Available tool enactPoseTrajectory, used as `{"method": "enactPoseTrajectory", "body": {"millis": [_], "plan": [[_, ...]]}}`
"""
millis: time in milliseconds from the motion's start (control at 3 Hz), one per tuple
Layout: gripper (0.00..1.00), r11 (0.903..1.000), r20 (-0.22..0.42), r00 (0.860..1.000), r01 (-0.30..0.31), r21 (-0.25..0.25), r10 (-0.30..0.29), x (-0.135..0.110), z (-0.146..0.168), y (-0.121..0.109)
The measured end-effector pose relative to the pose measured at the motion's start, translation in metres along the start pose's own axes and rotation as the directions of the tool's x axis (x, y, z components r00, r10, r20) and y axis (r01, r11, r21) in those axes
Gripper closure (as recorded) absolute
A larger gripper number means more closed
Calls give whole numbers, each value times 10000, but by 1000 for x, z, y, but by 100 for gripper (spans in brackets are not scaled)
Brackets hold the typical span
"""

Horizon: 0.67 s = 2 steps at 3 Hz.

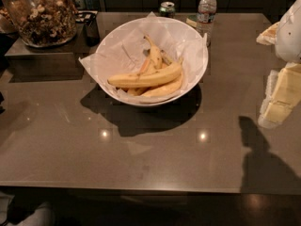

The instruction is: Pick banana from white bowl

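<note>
The white bowl (195,46) stands at the middle back of the brown table, lined with crinkled white paper. Several bananas lie in it. The banana (148,77), the longest one, smooth yellow and gently curved, lies across the front on top of a paler banana (164,90). Shorter, browner bananas (154,54) lie behind it. My gripper (277,98) hangs at the right edge of the camera view, above the table and well to the right of the bowl, holding nothing that I can see. The white arm (288,29) shows above it.
A large glass jar of nuts (41,14) stands on a dark box at the back left. A green can (167,7) and a water bottle (206,11) stand behind the bowl. The table's front edge (141,188) runs along the bottom.
</note>
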<state>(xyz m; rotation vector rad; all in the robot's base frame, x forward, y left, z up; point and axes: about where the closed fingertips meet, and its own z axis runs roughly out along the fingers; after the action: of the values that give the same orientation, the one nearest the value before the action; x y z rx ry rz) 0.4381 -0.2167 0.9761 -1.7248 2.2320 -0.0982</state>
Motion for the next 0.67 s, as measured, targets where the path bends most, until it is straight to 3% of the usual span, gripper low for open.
{"method": "enactPoseTrajectory", "body": {"millis": [333, 667], "plan": [[0, 10000, 4, 10000, 1, 1, -1, 0, 0, 0], [0, 9997, 673, 9975, 206, 122, -214, -12, -1, -4]]}}
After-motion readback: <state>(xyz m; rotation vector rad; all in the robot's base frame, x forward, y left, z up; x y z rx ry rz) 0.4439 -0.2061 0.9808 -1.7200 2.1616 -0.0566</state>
